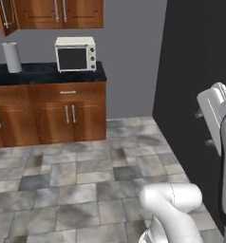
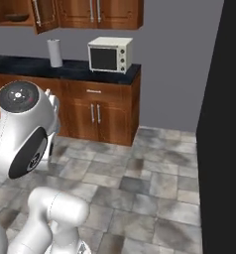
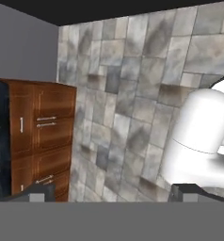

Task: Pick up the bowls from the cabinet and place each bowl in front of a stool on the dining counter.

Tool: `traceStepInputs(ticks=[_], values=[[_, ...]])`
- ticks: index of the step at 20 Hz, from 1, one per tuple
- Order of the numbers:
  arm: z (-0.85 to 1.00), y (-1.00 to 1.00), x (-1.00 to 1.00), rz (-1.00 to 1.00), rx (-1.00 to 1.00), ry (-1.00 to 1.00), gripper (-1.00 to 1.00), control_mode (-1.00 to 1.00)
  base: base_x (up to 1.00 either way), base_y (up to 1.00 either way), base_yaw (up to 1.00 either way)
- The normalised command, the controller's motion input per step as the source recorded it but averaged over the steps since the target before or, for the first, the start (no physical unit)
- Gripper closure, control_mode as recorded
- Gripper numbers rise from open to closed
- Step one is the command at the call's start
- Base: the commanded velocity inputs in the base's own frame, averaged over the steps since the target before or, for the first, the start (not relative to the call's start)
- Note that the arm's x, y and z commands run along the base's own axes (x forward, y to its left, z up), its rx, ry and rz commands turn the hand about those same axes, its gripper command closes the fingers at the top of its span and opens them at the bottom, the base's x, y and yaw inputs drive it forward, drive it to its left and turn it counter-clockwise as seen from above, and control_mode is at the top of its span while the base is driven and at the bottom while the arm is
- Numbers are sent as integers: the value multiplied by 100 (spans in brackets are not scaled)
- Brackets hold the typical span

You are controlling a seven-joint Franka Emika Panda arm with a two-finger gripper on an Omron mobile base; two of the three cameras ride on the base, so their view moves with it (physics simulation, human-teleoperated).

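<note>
Hand view looks across grey stone floor tiles [image 3: 128, 94] toward the low brown drawer cabinets [image 3: 43, 136], with the two dark fingertips [image 3: 36, 193] of the hand [image 3: 111, 194] rising far apart at the bottom; the hand stands wide open with nothing between its tips, hovering over bare floor.

Left base view shows the kitchen counter [image 1: 43, 72] with its black top, carrying a white toaster oven [image 1: 76, 53] at the right end and a paper towel roll [image 1: 12, 57] standing upright to the left of it, well apart. Below them run the reddish-brown doors with silver handles. Above hangs the cabinet [image 1: 58, 13], its leftmost door swung open with the long silver handle showing.

Right base view gives the same surface from the other side: the oven sits near the end and the roll to its left. In the opened compartment of the cabinet [image 2: 90, 12], at the upper left corner, a dark shallow shape rests on the shelf, probably the brown bowl [image 2: 17, 17], though it is too small to be sure. A tall black panel [image 2: 224, 124] fills the right side, and the arm [image 2: 23, 129] bends in the foreground, well away from the cabinet.
</note>
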Motion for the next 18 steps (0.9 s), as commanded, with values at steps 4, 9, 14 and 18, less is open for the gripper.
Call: traceStepInputs(ticks=[4, 9, 14, 18], values=[[0, 0, 0, 0, 0, 0, -100, 100, 100, 100, 0], [0, 0, 0, 0, 0, 0, -100, 100, 100, 100, -1], [0, 0, 0, 0, 0, 0, -100, 100, 100, 100, -6], [0, 0, 0, 0, 0, 0, -100, 100, 100, 100, -10]])
